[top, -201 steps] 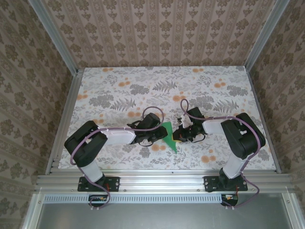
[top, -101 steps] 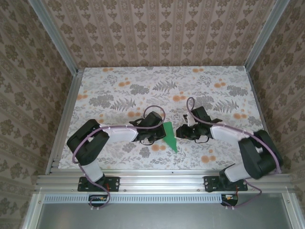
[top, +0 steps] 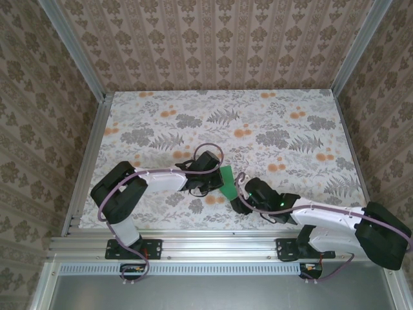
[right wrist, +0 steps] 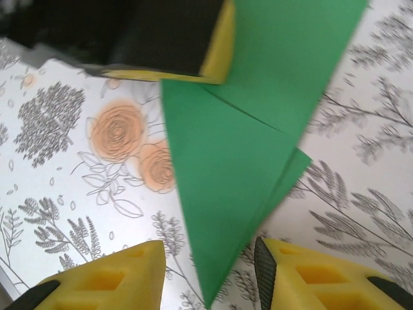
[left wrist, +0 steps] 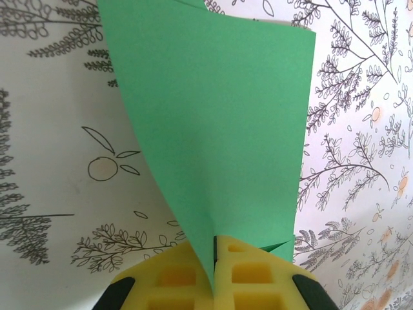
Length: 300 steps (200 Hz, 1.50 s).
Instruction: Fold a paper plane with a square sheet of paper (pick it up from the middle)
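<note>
The green sheet of paper [top: 227, 175], folded into a pointed, layered shape, stands near the front middle of the table. My left gripper [left wrist: 215, 258] is shut on its lower edge, and the paper [left wrist: 219, 116] rises in front of that camera. From above, the left gripper [top: 216, 183] sits at the paper's left side. My right gripper [right wrist: 210, 274] is open, its yellow fingers [right wrist: 103, 281] either side of the paper's pointed tip [right wrist: 213, 284] without touching it. It [top: 237, 201] reaches in from the near right. One left finger [right wrist: 219, 45] shows at the top.
The floral table [top: 290, 129] stretches back to patterned walls. Aluminium rails run along the front edge [top: 219, 242] and the left side [top: 87, 168]. The right arm [top: 329, 219] lies low along the front of the table.
The right arm has swung from the paper's right side round to its near tip, and its gripper has opened. The left gripper has shut on the paper.
</note>
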### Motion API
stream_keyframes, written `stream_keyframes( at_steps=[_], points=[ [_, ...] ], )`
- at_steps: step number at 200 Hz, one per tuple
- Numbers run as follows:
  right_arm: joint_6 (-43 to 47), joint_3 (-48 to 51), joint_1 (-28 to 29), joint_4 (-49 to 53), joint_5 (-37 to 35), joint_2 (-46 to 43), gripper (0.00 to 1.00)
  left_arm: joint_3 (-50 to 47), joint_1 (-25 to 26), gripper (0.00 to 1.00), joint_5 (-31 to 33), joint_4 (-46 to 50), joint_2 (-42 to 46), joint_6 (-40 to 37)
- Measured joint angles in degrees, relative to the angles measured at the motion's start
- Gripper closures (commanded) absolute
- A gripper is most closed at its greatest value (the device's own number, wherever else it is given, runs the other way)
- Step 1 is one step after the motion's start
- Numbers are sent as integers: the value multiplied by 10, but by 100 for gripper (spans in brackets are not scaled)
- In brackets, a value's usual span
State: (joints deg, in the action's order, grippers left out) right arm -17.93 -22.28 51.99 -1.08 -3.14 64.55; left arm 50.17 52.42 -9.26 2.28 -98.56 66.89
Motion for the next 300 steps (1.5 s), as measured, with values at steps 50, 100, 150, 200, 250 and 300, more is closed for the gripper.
stream_keyframes(
  at_steps=[50, 100, 150, 200, 250, 300],
  points=[
    [87, -48, 78, -19, -81, 81, 57, 0, 0, 100, 0, 2, 0, 0],
    [142, -57, 90, -35, -134, 125, 58, 0, 0, 100, -2, 1, 0, 0],
    [178, -75, 90, -50, -164, 172, 66, 0, 0, 100, -7, 0, 0, 4],
    [193, -98, 90, -63, -181, 209, 77, 0, -1, 100, -6, 1, 0, 4],
    [193, -97, 90, -65, -197, 209, 91, 0, -1, 100, -7, 0, 0, 4],
    [178, -89, 92, -79, -205, 209, 100, 0, -1, 100, -6, -1, 0, 4]
  ],
)
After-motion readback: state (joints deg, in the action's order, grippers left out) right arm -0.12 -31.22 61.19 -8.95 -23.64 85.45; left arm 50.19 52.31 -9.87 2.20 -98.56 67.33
